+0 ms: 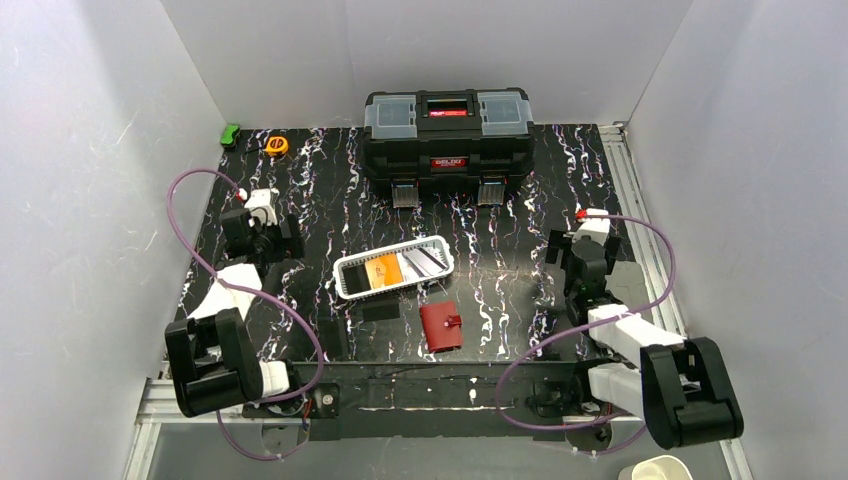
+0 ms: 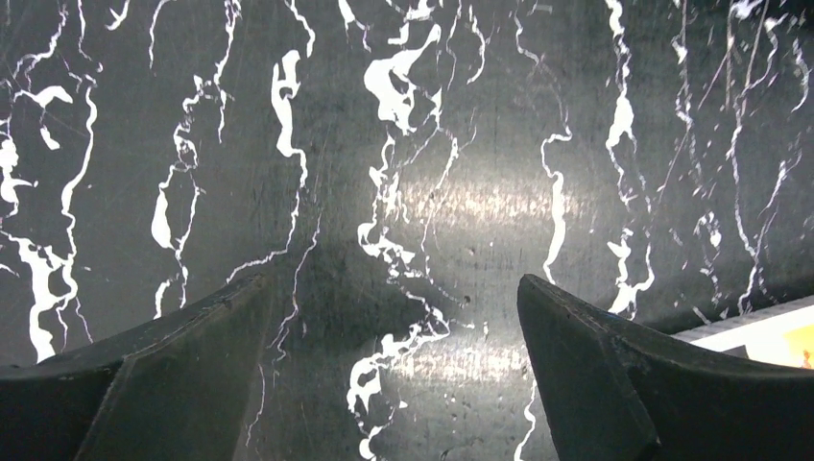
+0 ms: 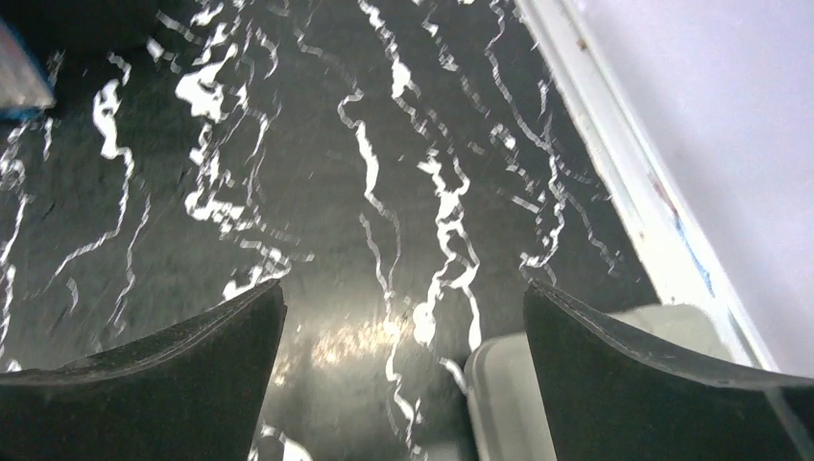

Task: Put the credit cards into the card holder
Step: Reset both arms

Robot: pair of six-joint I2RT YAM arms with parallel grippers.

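Left fingers [image 2: 144, 384]: spread wide with nothing between them, only the bare desk [image 2: 461, 192] underneath
Right fingers [image 3: 144, 394]: also spread wide and empty, over bare desk close to its right rail
Credit cards [image 1: 383, 272]: an orange one and a grey one lie in the white mesh basket [image 1: 341, 277], which is to the right of the left fingers and to the left of the right fingers, well apart from both; what else is in it I cannot tell
Card holder [image 1: 441, 327]: red, flat on the desk, snap tab seemingly closed, just on the near side of the basket, nearer the arm bases than either pair of fingers
Step in hand: to my judgement, the reach for a first card, not yet begun
How to do it well: the cards are thin and lie flat, so the fingers should come down steeply on one edge, or push the card against the basket wall until it tips up; take only one card; the other fingers probably must open the tab and keep the holder steady
Risk: the light basket may slide when pushed, and a smooth card may slip out
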